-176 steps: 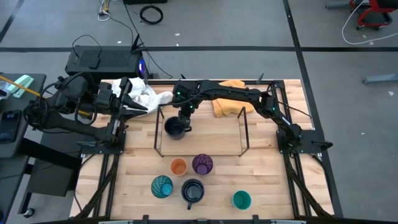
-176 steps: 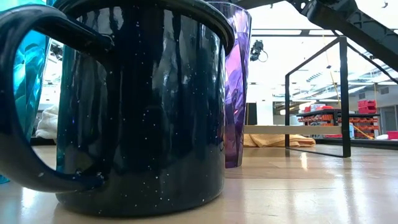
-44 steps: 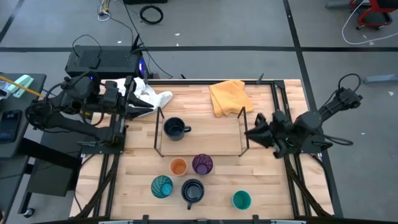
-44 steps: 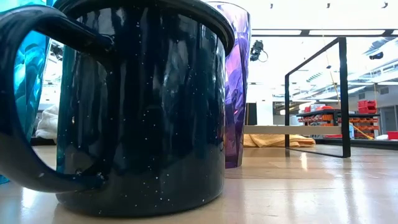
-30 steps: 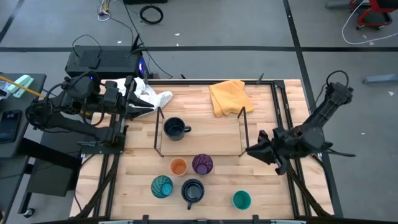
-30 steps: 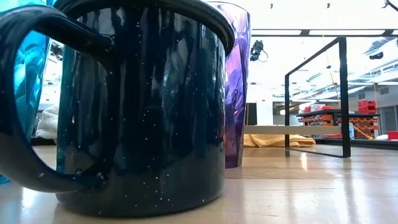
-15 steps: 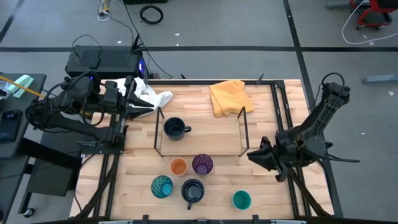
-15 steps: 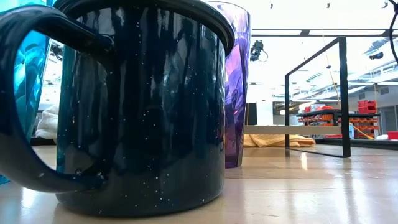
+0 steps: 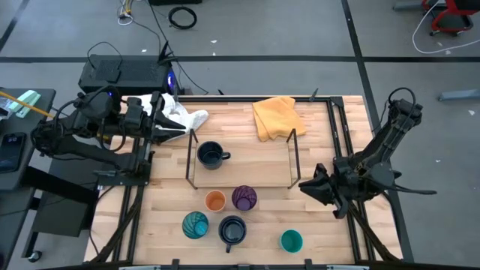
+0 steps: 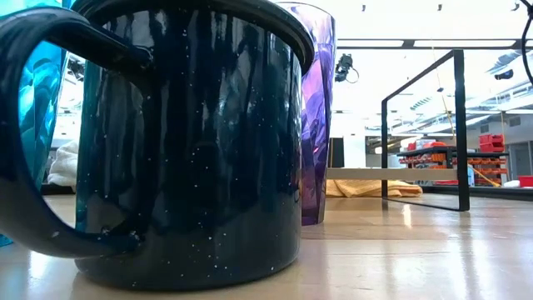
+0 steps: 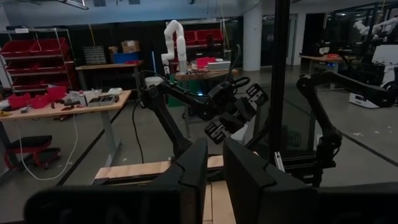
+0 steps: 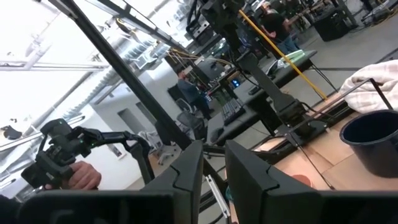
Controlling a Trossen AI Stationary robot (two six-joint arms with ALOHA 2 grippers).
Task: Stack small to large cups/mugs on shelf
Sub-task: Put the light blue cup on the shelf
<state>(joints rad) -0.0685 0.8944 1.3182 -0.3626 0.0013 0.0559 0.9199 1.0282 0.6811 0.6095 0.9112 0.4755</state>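
Observation:
One dark navy mug (image 9: 212,155) stands on the shelf (image 9: 255,169), near its left rail. On the table in front of the shelf stand the orange cup (image 9: 215,201), the purple tumbler (image 9: 244,198), the patterned teal tumbler (image 9: 195,224), a second navy mug (image 9: 233,229) and the teal cup (image 9: 291,241). My right gripper (image 9: 302,185) hovers just off the shelf's right rail, slightly open and holding nothing. My left gripper (image 9: 174,129) waits slightly open at the table's far left, by the white cloth.
A yellow cloth (image 9: 275,116) lies behind the shelf and a white cloth (image 9: 180,114) at the far left corner. The shelf's black wire rails (image 9: 294,157) rise at both ends. Bare tabletop (image 9: 330,232) shows to the right of the teal cup.
My right arm has swung a little toward the table's near edge, past the shelf's right rail, and has then stopped. The cups and mugs have kept their places.

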